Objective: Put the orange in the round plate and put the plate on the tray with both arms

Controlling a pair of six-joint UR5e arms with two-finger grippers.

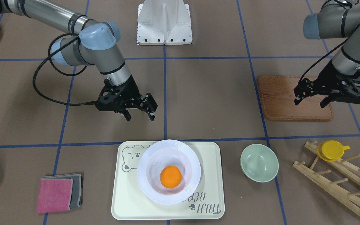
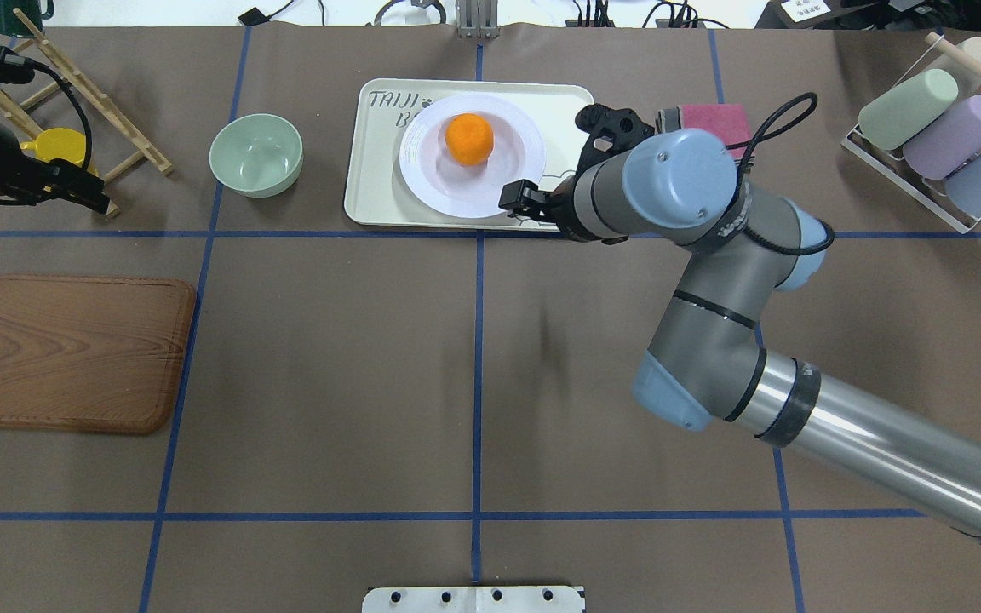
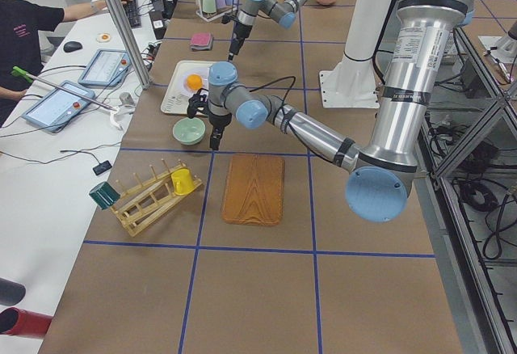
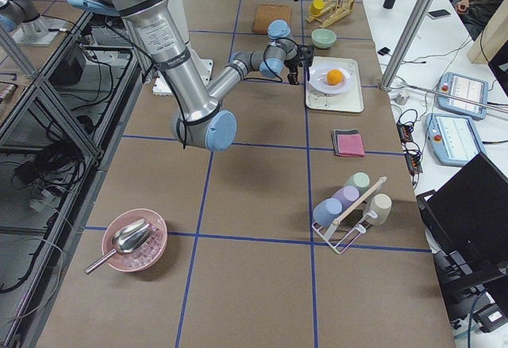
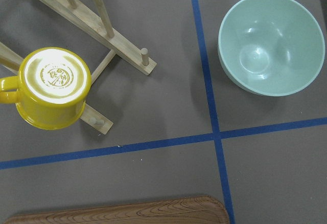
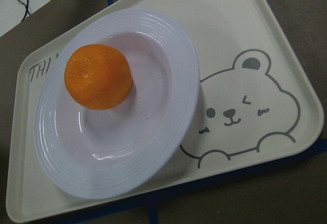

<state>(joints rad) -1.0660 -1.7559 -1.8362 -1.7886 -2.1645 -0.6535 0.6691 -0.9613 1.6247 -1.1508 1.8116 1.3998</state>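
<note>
1. We note the orange (image 1: pixel 171 177) sitting in the well of the round plate (image 1: pixel 145 162)
2. The plate rests flat on the tray (image 1: pixel 123 200), inside its rim, covering part of the bear drawing
3. The right gripper (image 1: pixel 139 116) hangs near the tray's robot-side edge, fingers apart, holding nothing
4. The left gripper (image 1: pixel 310 103) hovers over the wooden board (image 1: pixel 277 100), well apart from the tray, fingers apart, empty
5. We judge both placements done; at most, parking the arms is left
</note>
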